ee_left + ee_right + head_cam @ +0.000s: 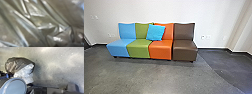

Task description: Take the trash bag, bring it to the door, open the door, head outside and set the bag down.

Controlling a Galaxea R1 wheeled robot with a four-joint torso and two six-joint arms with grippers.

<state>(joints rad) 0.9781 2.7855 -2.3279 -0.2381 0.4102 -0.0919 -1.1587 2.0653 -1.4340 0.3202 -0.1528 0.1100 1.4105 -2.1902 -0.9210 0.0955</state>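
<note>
Bright light on the flat white wall (166, 12), greyer toward two o'clock; soft shadow under the multicoloured padded seats (160, 50); glare streaks the creased dark plastic bag (41, 22).

Four seats (185, 50) side by side before wall (219, 15); cushion (155, 32) against middle two backrests (169, 28)

Open floor (159, 77) fronts the chairs (161, 51), which bar the wall (224, 15) behind.
</note>
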